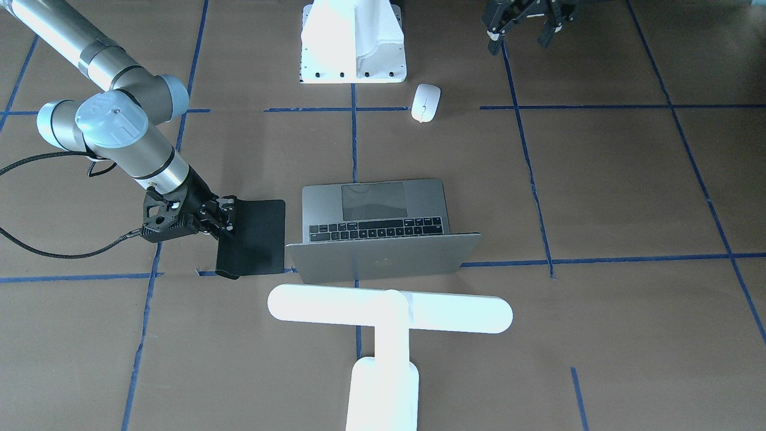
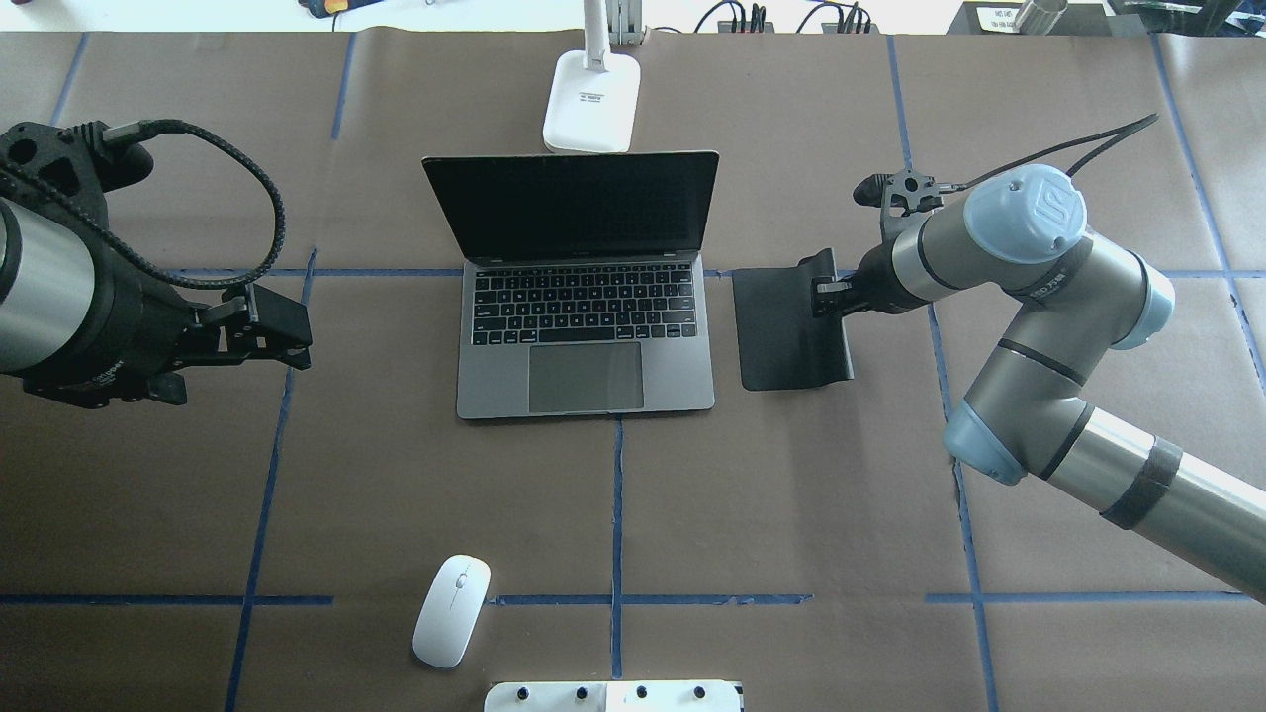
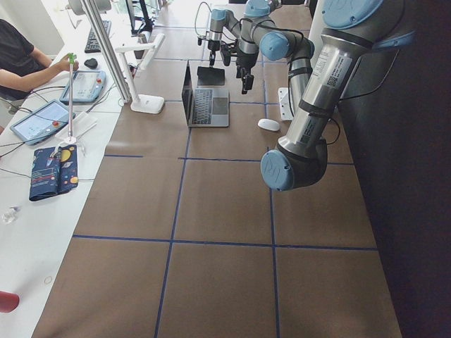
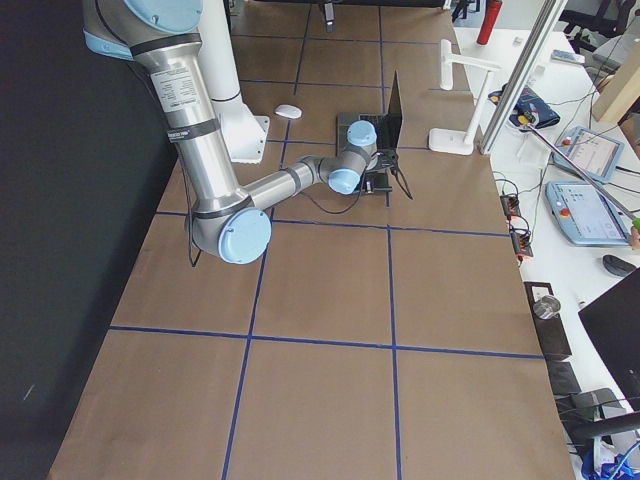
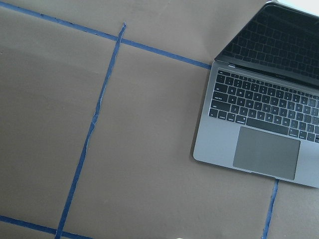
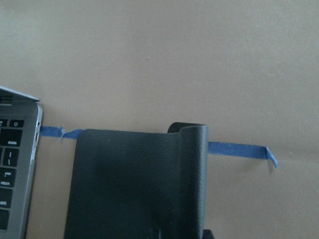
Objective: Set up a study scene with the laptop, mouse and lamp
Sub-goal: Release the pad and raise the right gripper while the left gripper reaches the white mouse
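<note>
Slim grey metal laptop [image 2: 586, 297] open mid-desk, screen up, bright white T-shaped lamp [image 2: 591, 97] just behind its lid. Flat black rectangular mat [image 2: 791, 326] just beside laptop's right side, outer edge curled up and pinched in right gripper [image 2: 829, 293] jaws. Small glossy white oval mouse [image 2: 452, 610] well apart, near white bolted pedestal [image 2: 613, 697]. Left gripper [image 2: 272, 336] aloft left of laptop, holding nothing; jaws wide open.

Brown paper-covered table [image 2: 791, 494], blue tape grid [image 2: 617, 514]; white side desk [image 3: 42, 211] with tablets [image 3: 44, 120]; bright daylight.
</note>
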